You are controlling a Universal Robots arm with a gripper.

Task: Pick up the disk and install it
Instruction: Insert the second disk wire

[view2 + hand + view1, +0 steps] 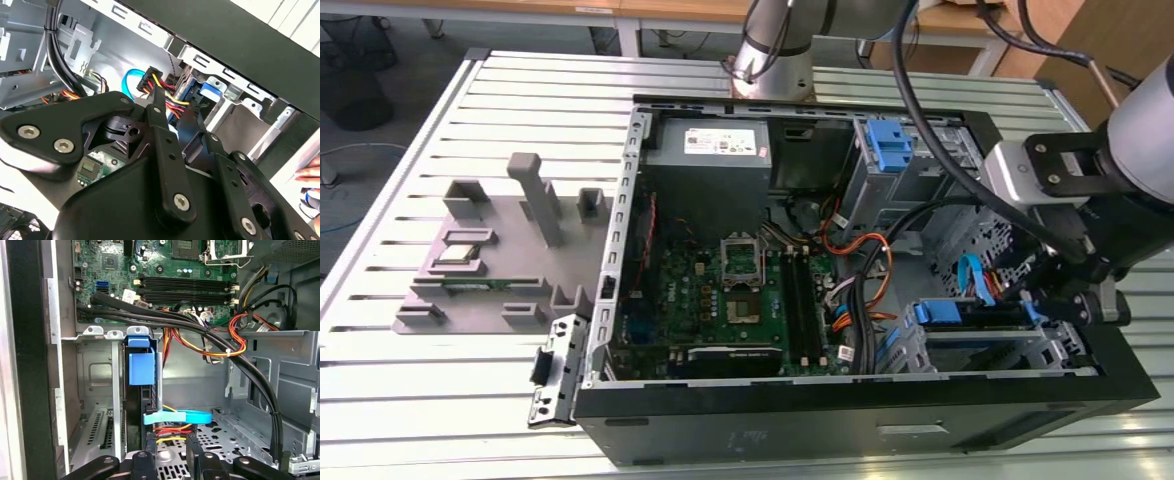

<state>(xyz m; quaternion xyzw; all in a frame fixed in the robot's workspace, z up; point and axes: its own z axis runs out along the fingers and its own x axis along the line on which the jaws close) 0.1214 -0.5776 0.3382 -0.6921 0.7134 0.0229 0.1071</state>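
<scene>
Disk already seated in the drive cage – gripper beside it with nothing in its grasp.

The disk (141,365) stands on edge in a slot of the metal drive cage (100,370), at the exterior view's right of the open computer case (854,420). Its long axis seems to run from the motherboard (165,265) towards the gripper (170,465). The blue bracket end faces the board, and the end with the blue data cable (180,417) and the red-yellow power leads (167,432) faces the gripper. The jaws stand apart and hold nothing, close to those cables. Judging by this, pick-up and insertion look done – whether the disk is fully latched I cannot tell.
</scene>
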